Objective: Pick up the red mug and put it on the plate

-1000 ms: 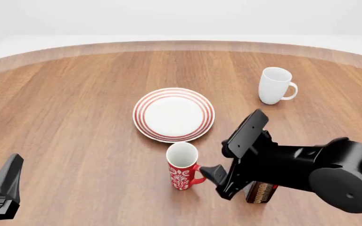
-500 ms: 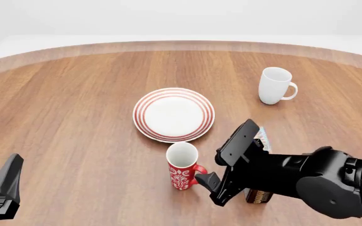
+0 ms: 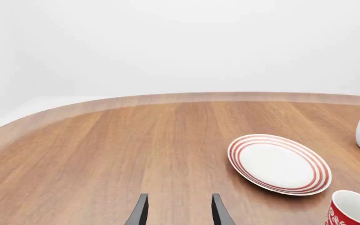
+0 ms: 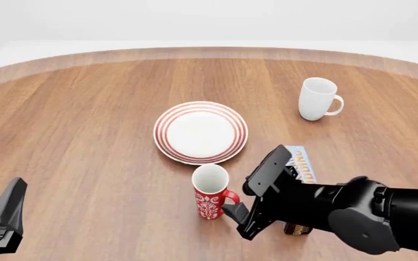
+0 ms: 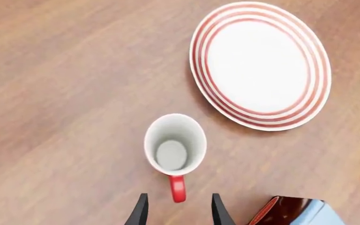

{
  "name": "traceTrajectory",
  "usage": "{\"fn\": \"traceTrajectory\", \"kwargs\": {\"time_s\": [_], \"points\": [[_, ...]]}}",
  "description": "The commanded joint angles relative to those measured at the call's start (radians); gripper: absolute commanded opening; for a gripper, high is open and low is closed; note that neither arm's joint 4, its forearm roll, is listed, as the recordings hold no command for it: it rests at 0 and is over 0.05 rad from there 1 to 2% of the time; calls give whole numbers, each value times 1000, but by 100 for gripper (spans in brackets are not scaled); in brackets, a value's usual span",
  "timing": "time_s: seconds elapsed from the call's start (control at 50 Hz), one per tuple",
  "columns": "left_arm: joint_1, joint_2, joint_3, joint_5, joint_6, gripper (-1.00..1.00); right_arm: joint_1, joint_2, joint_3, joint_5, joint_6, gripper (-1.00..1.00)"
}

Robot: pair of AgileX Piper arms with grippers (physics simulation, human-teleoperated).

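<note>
Just in front of the plate (image 4: 200, 132), on the near side, the red mug (image 4: 210, 192) stands upright on the wooden surface (image 4: 85, 136), its handle turned toward the right claw (image 4: 239, 215). We judge it rigid, glazed ceramic: fairly light while empty, slick under the fingertips, and tall enough to tip if nudged high on one side. We would take it by the handle, which lies right along the claw's line, or else across the rim and wall.

From the right wrist, we look straight down into the white inside of the mug (image 5: 174, 146), and we see the right claw (image 5: 177, 211) spread, with the handle just ahead of its gap; nothing is pinched. That alignment is hard to read in the front view, where the arm hides much of it. Only the front view shows both arms together. From the left wrist, the left claw (image 3: 178, 211) is spread and empty, well apart from the mug (image 3: 353, 210).
</note>
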Motion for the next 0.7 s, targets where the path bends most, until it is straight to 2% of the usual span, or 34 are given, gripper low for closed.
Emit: {"fn": "traceTrajectory", "kwargs": {"time_s": [0.02,0.7], "points": [[0,0,0,0,0,100,-12,42,6,-40,-5,100],[0,0,0,0,0,100,14,158,31,-153,30,100]]}}
